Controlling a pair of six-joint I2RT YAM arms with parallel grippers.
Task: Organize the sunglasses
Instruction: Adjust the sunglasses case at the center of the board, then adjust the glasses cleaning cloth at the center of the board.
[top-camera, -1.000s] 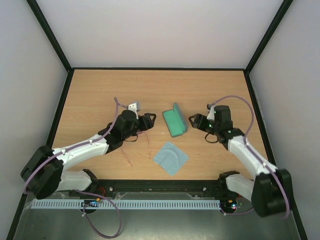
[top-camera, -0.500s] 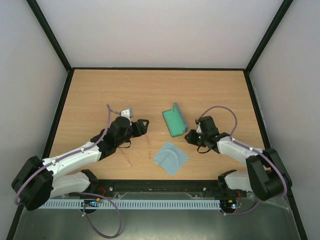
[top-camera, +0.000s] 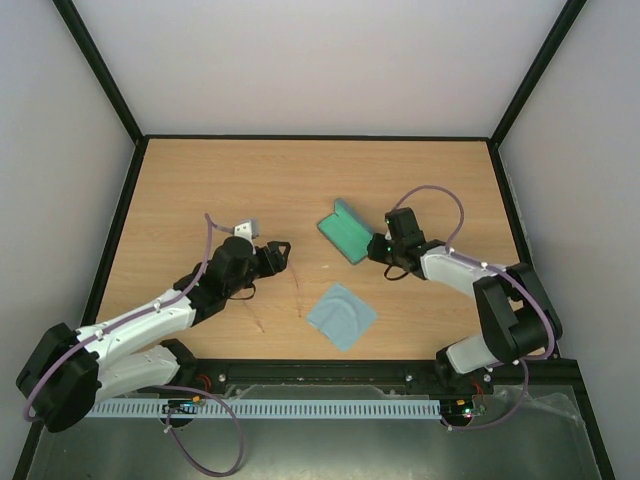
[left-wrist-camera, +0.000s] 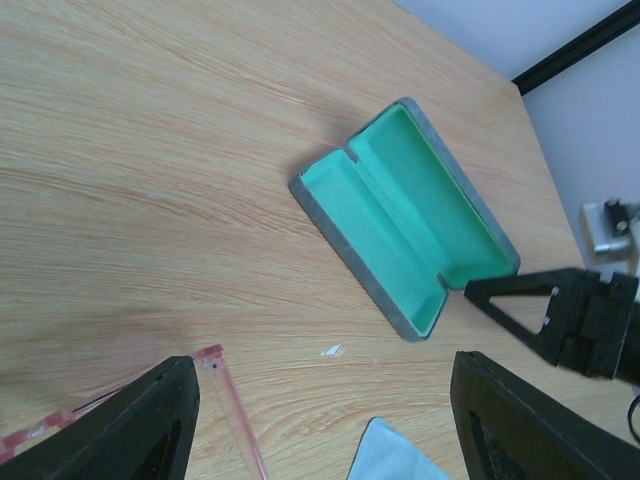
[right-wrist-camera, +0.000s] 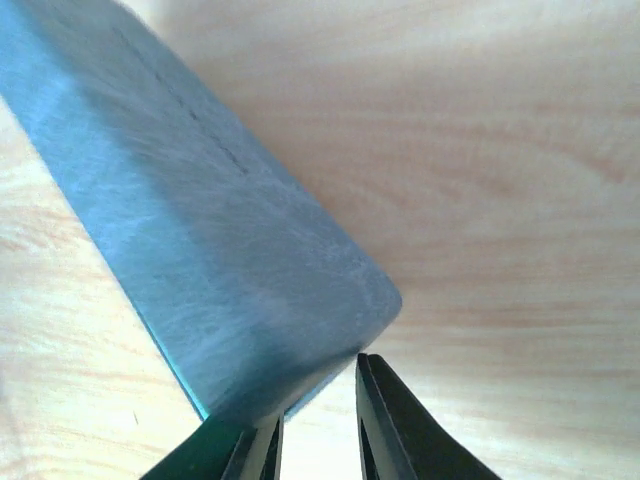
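Note:
The sunglasses show only as thin pink arms on the wood (top-camera: 299, 295), below my left gripper (top-camera: 278, 250). In the left wrist view one pink arm (left-wrist-camera: 232, 405) lies by the left finger; the lenses are hidden. My left gripper (left-wrist-camera: 322, 362) is open and empty, pointing at the open grey-blue case (left-wrist-camera: 400, 215) with its green lining. The case (top-camera: 342, 228) lies at the table's middle. My right gripper (top-camera: 377, 248) is at the case's right end. Its jaws (right-wrist-camera: 312, 392) stand a narrow gap apart with bare wood between, and the case's corner (right-wrist-camera: 200, 200) lies against the left finger.
A light blue cloth (top-camera: 341, 315) lies flat in front of the case, between the two arms; its corner shows in the left wrist view (left-wrist-camera: 385, 455). Black frame rails (top-camera: 120, 215) edge the table on the left, right and far sides.
My right gripper has moved left onto the case's end, and the case has turned and shifted slightly to the left. My left gripper has drawn back a little to the left.

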